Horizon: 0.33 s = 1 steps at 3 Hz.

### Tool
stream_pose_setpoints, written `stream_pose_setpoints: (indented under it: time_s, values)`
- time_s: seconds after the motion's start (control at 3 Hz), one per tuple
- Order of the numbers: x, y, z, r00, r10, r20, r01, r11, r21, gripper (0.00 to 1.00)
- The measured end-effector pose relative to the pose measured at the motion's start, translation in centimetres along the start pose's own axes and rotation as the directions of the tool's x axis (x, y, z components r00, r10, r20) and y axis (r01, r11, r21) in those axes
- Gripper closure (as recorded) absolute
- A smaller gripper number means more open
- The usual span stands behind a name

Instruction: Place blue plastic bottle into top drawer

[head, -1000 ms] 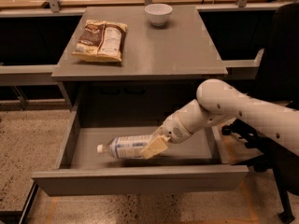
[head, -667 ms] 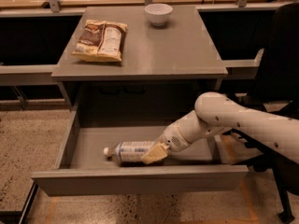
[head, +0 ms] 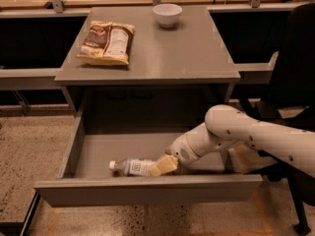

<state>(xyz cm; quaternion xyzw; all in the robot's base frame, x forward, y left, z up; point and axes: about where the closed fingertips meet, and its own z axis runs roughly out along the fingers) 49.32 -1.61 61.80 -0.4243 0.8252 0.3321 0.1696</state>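
Observation:
The top drawer [head: 147, 190] of the grey desk is pulled out wide. The blue plastic bottle [head: 132, 166] lies on its side inside the drawer, close behind the front panel, with its white cap pointing left. My gripper [head: 164, 165] reaches down into the drawer from the right. Its cream fingers [head: 166, 162] are open at the bottle's right end, and the bottle sits low at the drawer floor. The white arm [head: 246, 134] crosses over the drawer's right wall.
A brown-and-yellow snack bag [head: 106, 42] and a white bowl [head: 167, 14] sit on the desk top [head: 187, 53]. A dark office chair [head: 295, 82] stands at the right behind the arm. The floor is speckled.
My gripper has moved down and toward the drawer's front with the bottle. The bottle has gone from a raised tilt to lying low behind the front panel.

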Motion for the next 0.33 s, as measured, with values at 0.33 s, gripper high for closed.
stream_pose_setpoints:
  time_s: [0.33]
  values:
    - [0.0, 0.0, 0.01, 1.0, 0.0, 0.0, 0.0, 1.0, 0.0, 0.0]
